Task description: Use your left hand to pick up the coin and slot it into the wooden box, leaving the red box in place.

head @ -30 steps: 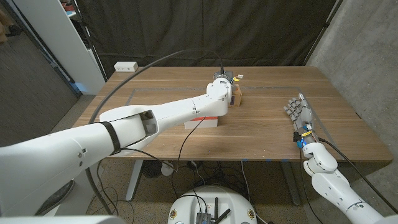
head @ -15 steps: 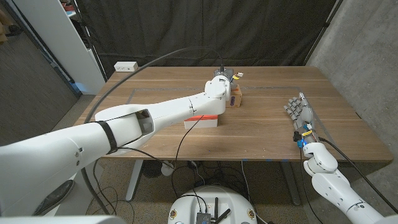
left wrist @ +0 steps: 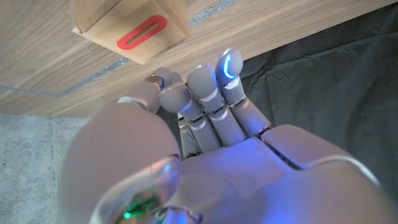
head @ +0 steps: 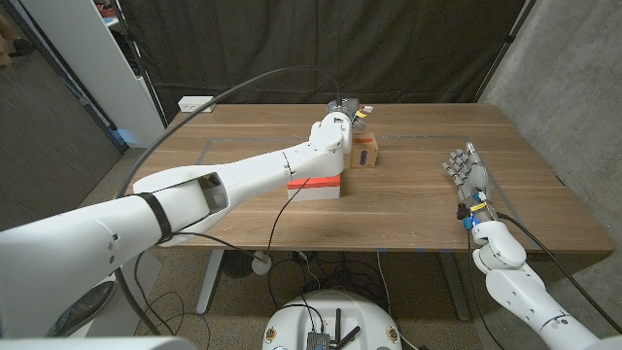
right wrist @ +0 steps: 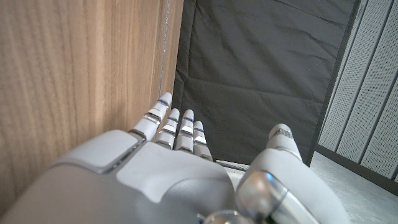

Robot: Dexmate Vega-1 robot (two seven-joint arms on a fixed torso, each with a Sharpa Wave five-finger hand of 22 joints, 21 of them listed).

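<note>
Coin [left wrist: 153,79], seemingly, is pinched at the left hand [left wrist: 186,99] fingertips just beside the wooden box [head: 365,151], moving up near its red-ringed slot [left wrist: 142,33]. Right hand [head: 466,171] is held open, empty.

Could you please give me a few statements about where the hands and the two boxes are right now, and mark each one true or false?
1. The wooden box has a red-ringed slot in its top. True; the left wrist view shows it.
2. The left hand rests on the red box. False: it is up beside the wooden box, beyond the red one.
3. The right hand holds the wooden box. False: it is by the table's right edge, fingers apart, holding nothing.
4. The red box lies nearer the robot than the wooden box. True.
5. A small round coin-like thing shows at the left hand's fingertips. True, though it is too small to be sure.
</note>
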